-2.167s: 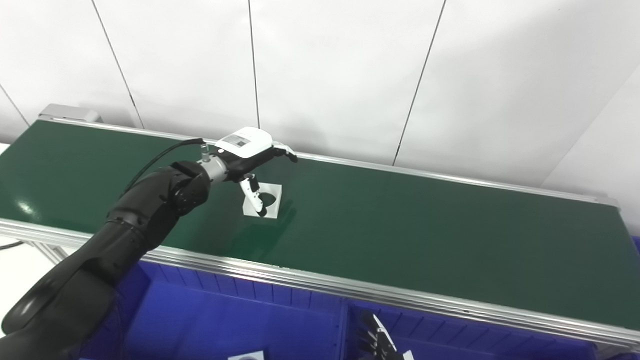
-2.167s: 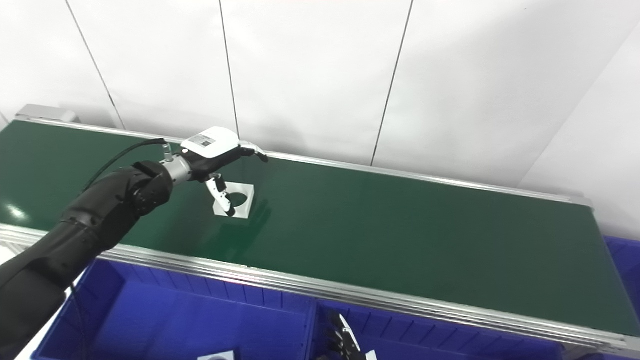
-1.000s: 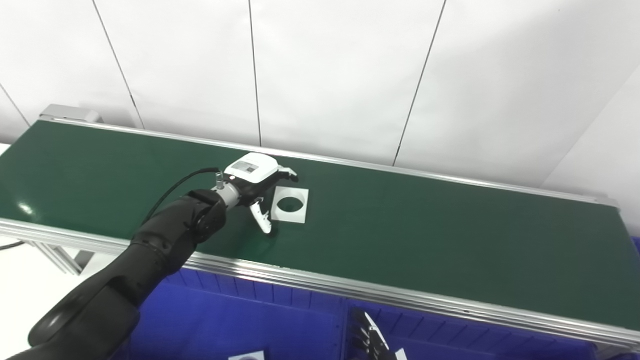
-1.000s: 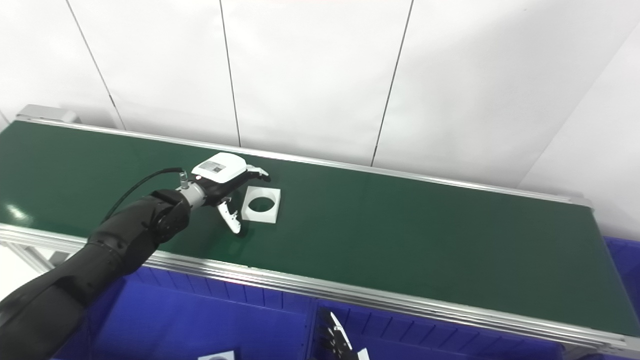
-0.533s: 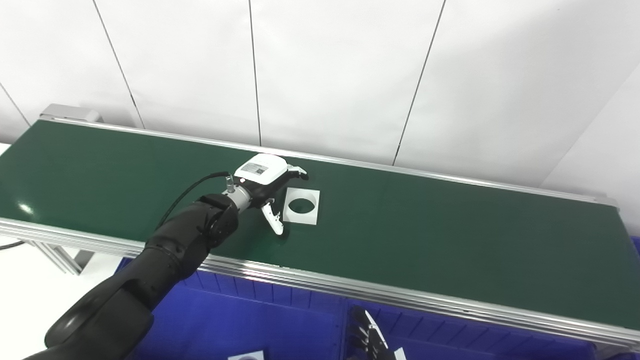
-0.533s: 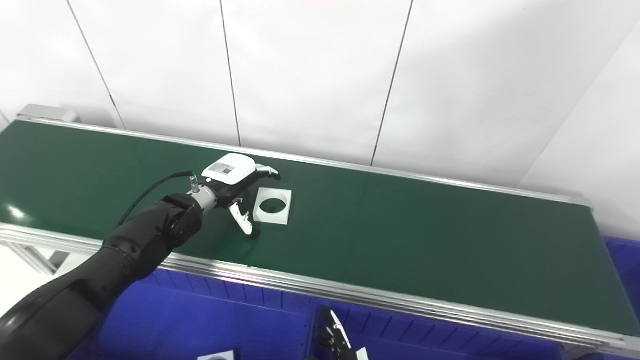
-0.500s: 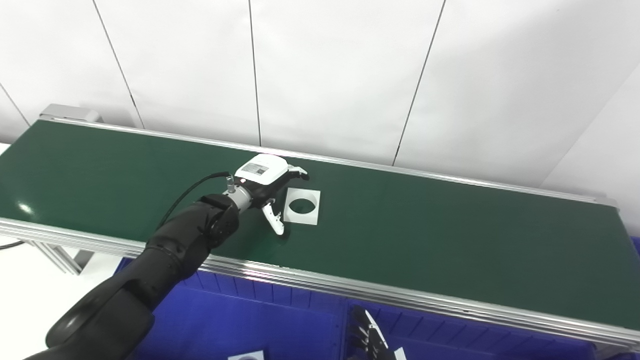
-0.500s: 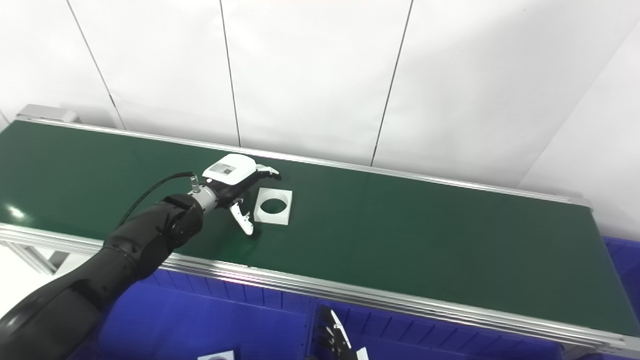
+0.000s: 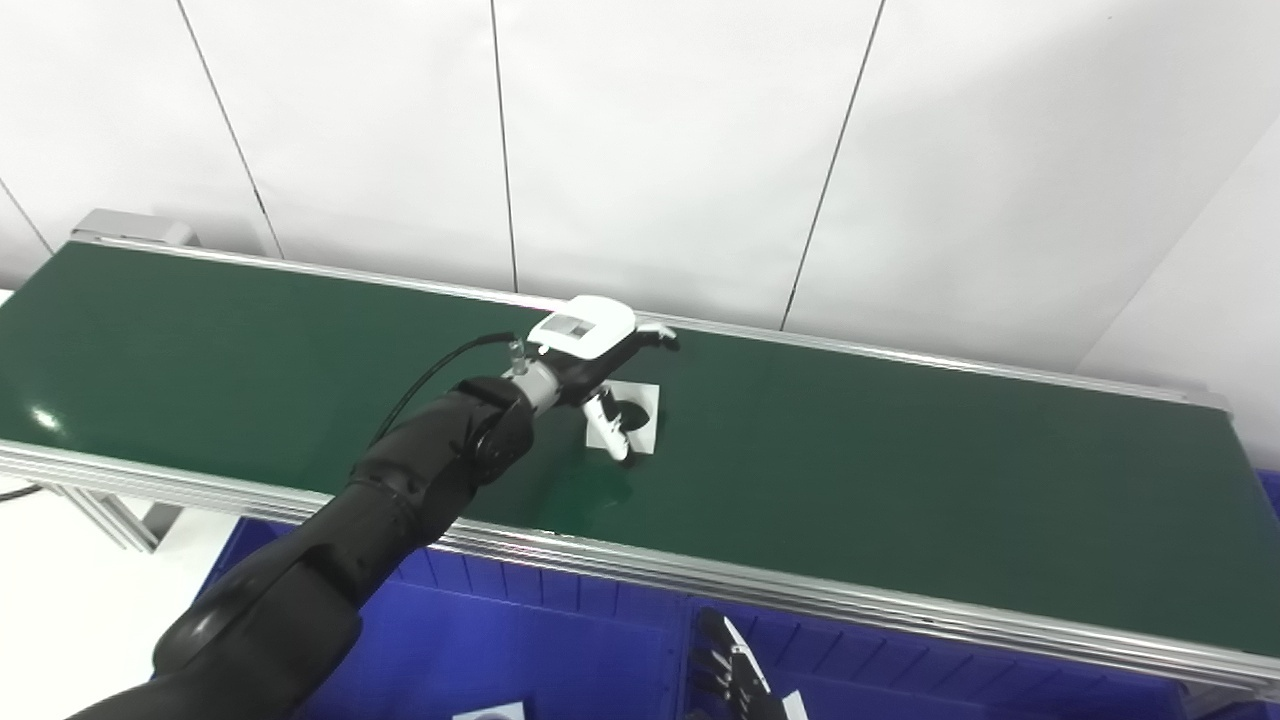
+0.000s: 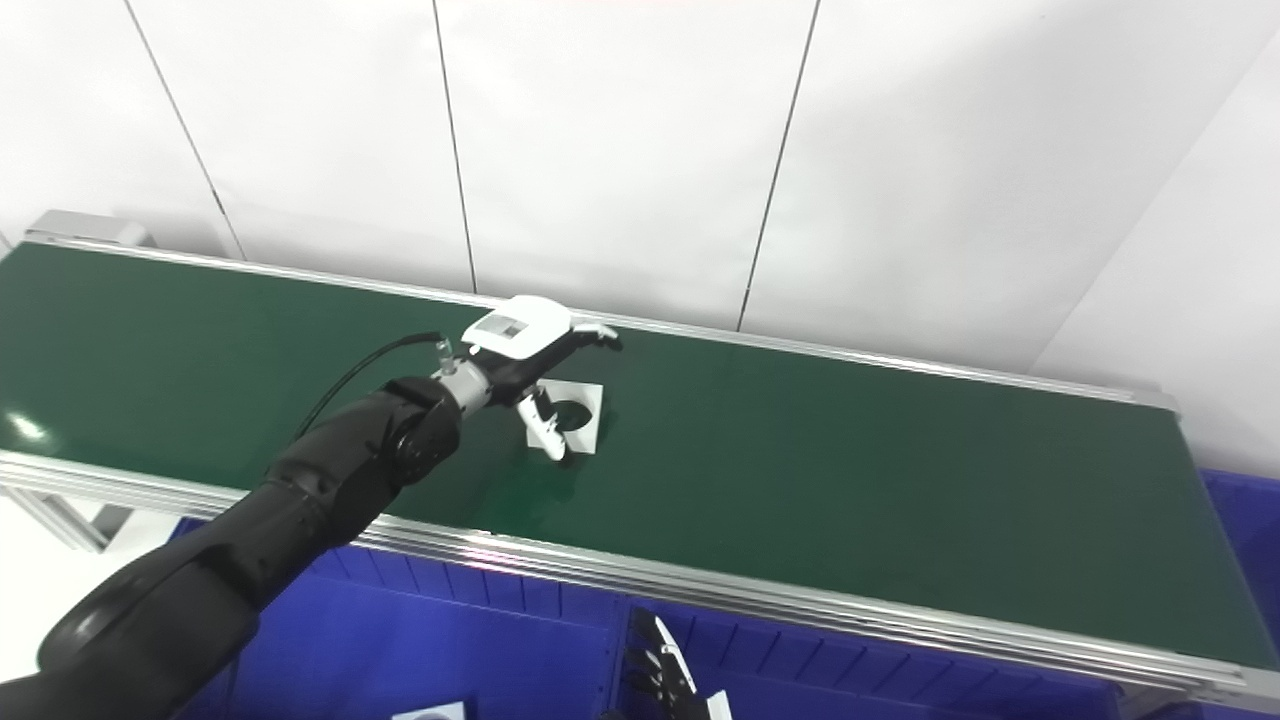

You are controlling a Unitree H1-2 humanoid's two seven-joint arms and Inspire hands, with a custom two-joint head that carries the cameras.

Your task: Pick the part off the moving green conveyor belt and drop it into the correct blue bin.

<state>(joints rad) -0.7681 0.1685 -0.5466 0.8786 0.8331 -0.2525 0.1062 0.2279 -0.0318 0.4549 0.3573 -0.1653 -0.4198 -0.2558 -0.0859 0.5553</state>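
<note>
The part (image 9: 647, 432) is a flat white square plate with a round hole, lying on the green conveyor belt (image 9: 900, 480) near its middle. My left hand (image 9: 598, 362) reaches over it from the left, with its white back upward. Its fingers (image 9: 660, 338) stretch past the plate's far edge and its thumb (image 9: 610, 435) hangs over the near left edge. The fingers are apart and the plate lies flat on the belt. My right hand (image 9: 735, 678) shows only its fingertips, low in the blue bins at the bottom edge, straight and empty.
Blue bins (image 9: 560, 650) stand below the belt's near aluminium rail (image 9: 800, 595), split by a divider (image 9: 688, 640). A white plate with a hole (image 9: 490, 712) lies in the left bin. A white panelled wall stands behind the belt.
The plate has ridden the belt to the right. My left hand has followed it and now reaches over it, where it was beside its left edge. The right hand has barely moved.
</note>
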